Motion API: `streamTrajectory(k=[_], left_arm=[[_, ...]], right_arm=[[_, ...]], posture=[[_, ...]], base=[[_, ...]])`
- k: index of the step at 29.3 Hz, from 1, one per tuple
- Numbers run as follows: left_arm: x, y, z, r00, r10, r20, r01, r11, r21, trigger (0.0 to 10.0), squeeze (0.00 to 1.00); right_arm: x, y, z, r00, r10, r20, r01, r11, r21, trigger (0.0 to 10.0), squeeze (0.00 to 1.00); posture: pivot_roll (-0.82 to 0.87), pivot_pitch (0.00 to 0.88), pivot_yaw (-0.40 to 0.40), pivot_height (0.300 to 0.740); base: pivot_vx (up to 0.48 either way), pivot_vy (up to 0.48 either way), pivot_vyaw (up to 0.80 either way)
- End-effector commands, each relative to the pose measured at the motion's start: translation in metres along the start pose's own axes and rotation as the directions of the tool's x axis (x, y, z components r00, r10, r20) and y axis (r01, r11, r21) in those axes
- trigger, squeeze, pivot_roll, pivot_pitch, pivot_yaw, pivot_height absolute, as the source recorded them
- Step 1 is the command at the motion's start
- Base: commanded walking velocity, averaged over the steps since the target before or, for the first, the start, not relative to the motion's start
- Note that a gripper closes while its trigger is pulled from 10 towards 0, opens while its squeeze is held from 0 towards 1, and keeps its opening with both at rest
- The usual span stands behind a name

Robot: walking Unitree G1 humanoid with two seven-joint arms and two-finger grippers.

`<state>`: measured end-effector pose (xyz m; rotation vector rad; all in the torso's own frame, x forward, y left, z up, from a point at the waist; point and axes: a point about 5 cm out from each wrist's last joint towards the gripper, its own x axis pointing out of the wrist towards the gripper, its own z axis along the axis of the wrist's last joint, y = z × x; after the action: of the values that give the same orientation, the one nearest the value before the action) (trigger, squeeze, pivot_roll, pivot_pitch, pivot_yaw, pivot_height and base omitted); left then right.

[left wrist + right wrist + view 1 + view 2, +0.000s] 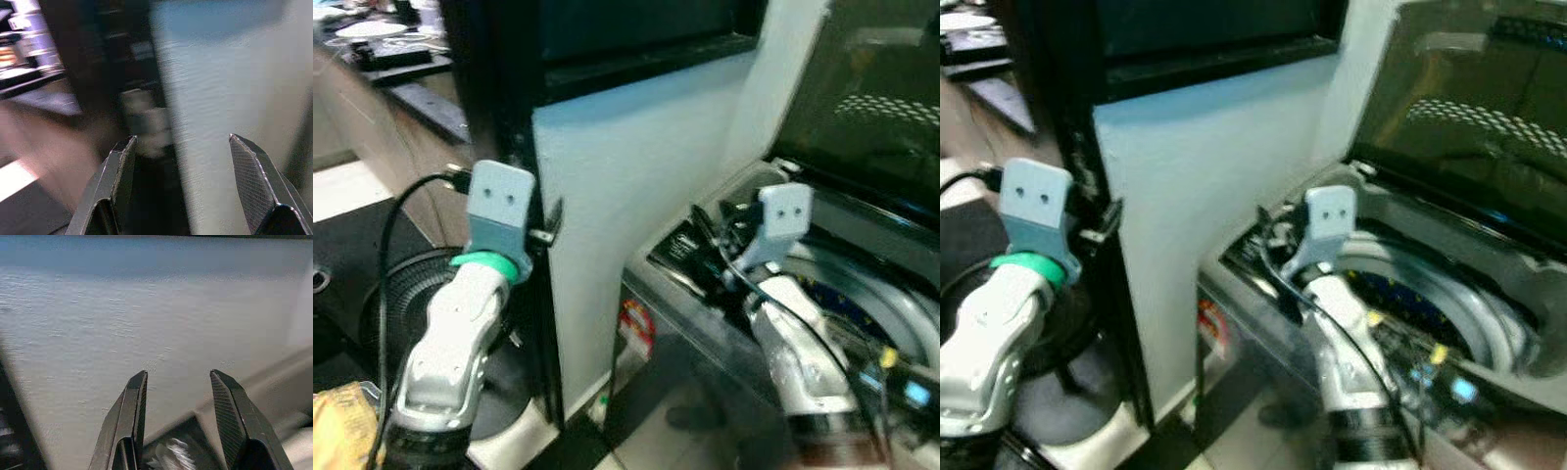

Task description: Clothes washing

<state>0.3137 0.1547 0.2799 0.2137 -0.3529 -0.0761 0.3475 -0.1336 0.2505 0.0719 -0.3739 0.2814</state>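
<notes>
A pale wall (626, 196) stands ahead under a dark window frame (646, 59), with a counter (391, 59) of blurred dishes far left. Low at left sits a round black fan (401, 294) on the floor. The left pincer (181, 186) is raised before the wall's dark edge, its fingers (122, 171) well apart and holding nothing. Right of the wall stands a top-loading washer (1449, 323) with its dark lid (1469, 108) raised and the steel drum (1489, 313) open to view. A red sticker (636, 325) on its front corner is too blurred to read. The right pincer (178, 421) hovers over the washer's front left corner, facing the wall, fingers moderately apart and empty.
</notes>
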Motion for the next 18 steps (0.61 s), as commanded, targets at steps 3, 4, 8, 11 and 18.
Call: streamTrajectory(k=[3, 4, 8, 11, 18], left_arm=[[-0.002, -0.004, -0.006, 0.999, -0.025, -0.033, 0.024, 1.000, -0.020, 10.0, 0.00], [-0.003, -0.005, -0.007, 0.999, -0.032, -0.038, 0.032, 0.999, -0.017, 10.0, 0.00], [-0.004, -0.006, -0.008, 0.999, -0.030, -0.041, 0.029, 0.999, -0.033, 10.0, 0.00], [-0.004, -0.006, -0.009, 0.999, -0.014, -0.043, 0.011, 0.997, -0.074, 10.0, 0.00], [-0.006, -0.006, -0.015, 0.998, -0.008, -0.066, 0.002, 0.995, -0.097, 10.0, 0.00]], right_arm=[[-0.003, -0.001, -0.004, 1.000, -0.005, -0.011, 0.005, 1.000, -0.002, 10.0, 0.00], [-0.003, -0.002, -0.004, 1.000, -0.005, -0.011, 0.005, 1.000, -0.002, 10.0, 0.00], [-0.002, -0.002, -0.004, 1.000, -0.005, -0.012, 0.005, 1.000, -0.001, 10.0, 0.00], [-0.002, -0.002, -0.005, 1.000, -0.006, -0.013, 0.006, 1.000, 0.000, 10.0, 0.00], [-0.003, -0.002, -0.006, 1.000, -0.009, -0.015, 0.009, 1.000, 0.003, 10.0, 0.00]], posture=[[0.03, 0.037, -0.010, 0.740], [0.03, 0.038, -0.009, 0.740], [0.03, 0.039, -0.010, 0.740], [0.03, 0.039, -0.009, 0.740], [0.03, 0.040, -0.010, 0.740]], base=[[0.000, 0.000, 0.80], [0.000, 0.000, 0.80], [0.000, 0.000, 0.80], [0.000, 0.000, 0.80], [0.000, 0.000, 0.80]])
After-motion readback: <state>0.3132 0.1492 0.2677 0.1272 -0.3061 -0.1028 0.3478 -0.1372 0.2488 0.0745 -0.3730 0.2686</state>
